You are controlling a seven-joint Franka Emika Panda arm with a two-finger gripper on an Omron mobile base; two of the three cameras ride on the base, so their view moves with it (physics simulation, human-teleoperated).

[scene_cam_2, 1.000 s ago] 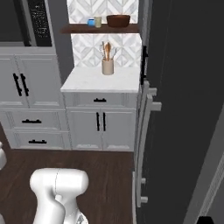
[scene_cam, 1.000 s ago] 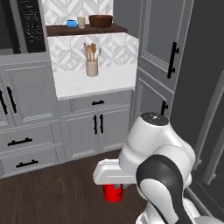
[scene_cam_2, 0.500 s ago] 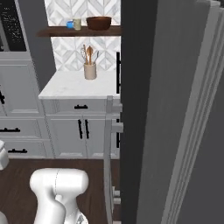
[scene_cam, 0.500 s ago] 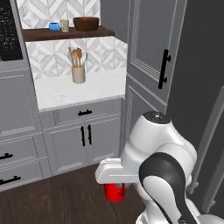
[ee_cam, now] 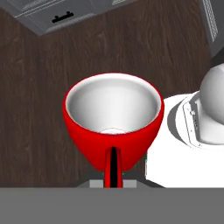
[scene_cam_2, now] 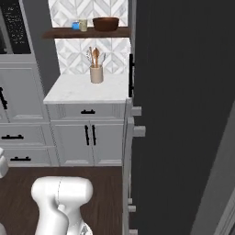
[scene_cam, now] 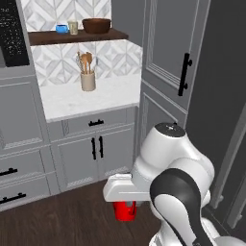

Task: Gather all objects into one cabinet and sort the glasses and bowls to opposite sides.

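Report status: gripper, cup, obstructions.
Gripper shut on red cup, high over floor. Bowl, blue cup, tumbler on shelf. Nothing blocking.

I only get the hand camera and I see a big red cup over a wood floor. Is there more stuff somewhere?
Observer: Yes. A brown bowl sits on a dark shelf high on the wall.
Operator: Is anything next to it?
Observer: A small blue cup and a pale tumbler stand left of the bowl on that shelf.
Operator: Where is my red cup in the room?
Observer: Up in the air, well above the floor, under the arm's white hand, in front of the grey cabinets. The gripper holds it by the handle.
Operator: What's on the counter?
Observer: A beige crock with wooden spoons on the white counter.
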